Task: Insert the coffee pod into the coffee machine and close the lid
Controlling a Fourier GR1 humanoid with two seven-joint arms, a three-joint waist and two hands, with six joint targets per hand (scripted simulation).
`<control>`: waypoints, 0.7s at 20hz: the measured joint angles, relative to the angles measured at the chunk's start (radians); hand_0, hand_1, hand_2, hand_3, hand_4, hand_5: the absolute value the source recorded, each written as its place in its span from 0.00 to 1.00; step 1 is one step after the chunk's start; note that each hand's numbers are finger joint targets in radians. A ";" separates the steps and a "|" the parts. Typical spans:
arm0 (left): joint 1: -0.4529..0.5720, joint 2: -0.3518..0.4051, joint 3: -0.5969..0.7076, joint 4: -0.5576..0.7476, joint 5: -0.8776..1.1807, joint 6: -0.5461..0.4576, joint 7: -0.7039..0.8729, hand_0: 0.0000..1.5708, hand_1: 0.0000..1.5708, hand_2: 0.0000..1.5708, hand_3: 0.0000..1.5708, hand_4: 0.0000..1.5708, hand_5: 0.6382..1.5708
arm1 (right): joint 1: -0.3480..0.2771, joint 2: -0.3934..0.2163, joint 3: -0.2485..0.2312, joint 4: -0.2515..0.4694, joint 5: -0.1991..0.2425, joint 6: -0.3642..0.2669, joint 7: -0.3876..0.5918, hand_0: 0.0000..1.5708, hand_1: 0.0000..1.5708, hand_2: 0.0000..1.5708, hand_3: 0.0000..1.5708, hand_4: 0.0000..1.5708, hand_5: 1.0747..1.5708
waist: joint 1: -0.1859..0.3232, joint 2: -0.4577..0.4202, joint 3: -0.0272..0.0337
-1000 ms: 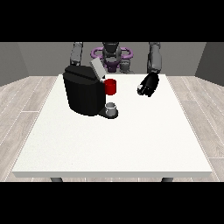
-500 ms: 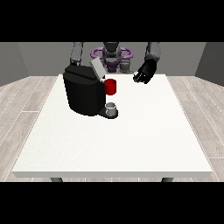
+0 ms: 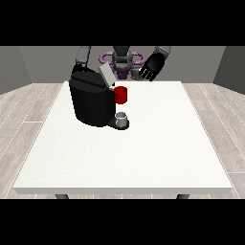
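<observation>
The hand at the view's right holds the pod in curled fingers, above and right of the coffee machine. Its lid stands raised. To close well, press the lid's free edge down squarely

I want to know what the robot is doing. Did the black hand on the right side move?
Yes. The hand at the view's right has gone up and toward the coffee machine, away from the camera.
</observation>
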 measured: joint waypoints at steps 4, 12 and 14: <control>-0.088 0.000 0.053 0.005 0.037 -0.047 0.056 0.79 0.79 0.81 0.81 0.32 1.00 | -0.030 -0.013 -0.007 -0.018 -0.007 0.012 0.003 0.00 0.00 0.00 0.00 0.00 1.00 | -0.028 0.013 0.0001; -0.231 0.051 0.121 0.031 0.058 -0.068 0.104 0.77 0.77 0.81 0.80 0.31 1.00 | -0.087 -0.022 -0.017 -0.071 -0.008 0.005 0.006 0.00 0.00 0.00 0.00 0.02 1.00 | -0.098 0.098 -0.0001; -0.252 0.064 0.128 0.045 0.050 -0.059 0.111 0.79 0.79 0.83 0.80 0.31 1.00 | -0.105 -0.019 -0.008 -0.093 -0.001 0.001 0.028 0.00 0.00 0.00 0.00 0.17 1.00 | -0.116 0.117 0.0000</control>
